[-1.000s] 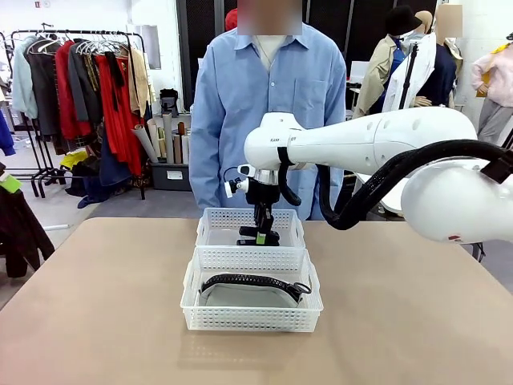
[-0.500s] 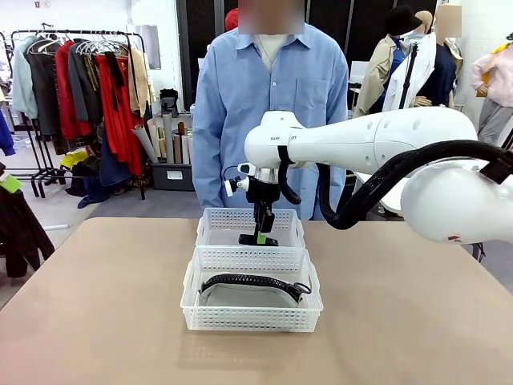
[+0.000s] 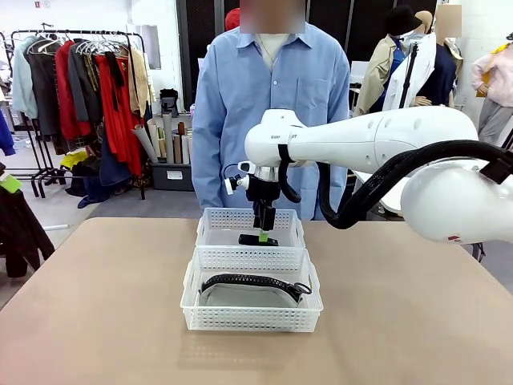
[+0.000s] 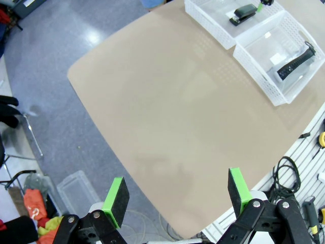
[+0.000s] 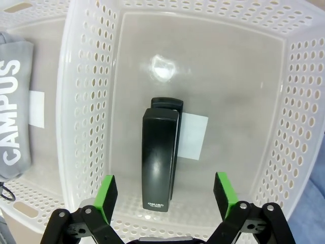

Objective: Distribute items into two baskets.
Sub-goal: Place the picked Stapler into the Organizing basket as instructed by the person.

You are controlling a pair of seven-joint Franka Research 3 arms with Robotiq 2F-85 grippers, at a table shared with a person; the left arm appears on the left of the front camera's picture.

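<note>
Baskets: two white, touching end to end mid-table [image 3: 96, 321]; both are the same size, far basket [image 3: 250, 226] sits by the person [image 3: 268, 112].
Right arm: reaches over the far basket; right gripper [image 3: 262, 231] hangs just above the stapler.
Pouch: grey, black zipper edge, lies in the near basket [image 3: 252, 290].
Stapler: black, flat on the far basket's floor [image 5: 160, 162], touching nothing but the basket.
Right claw: jaws spread wide, green pads [image 5: 106, 195] either side of the stapler, clear of it, gripping nothing.
Left claw: left gripper [image 4: 177, 195] high above the table's near edge, jaws wide apart, nothing between them.
Progress: one item per basket, so distribution looks done; my read is only arm retreat is left.
Wrist-only detail: right wrist view shows "CAMPUS" print on the pouch and a white label under the stapler; front view can't resolve either.
Left-wrist detail: shows both baskets from above, stapler and pouch in separate ones.
</note>
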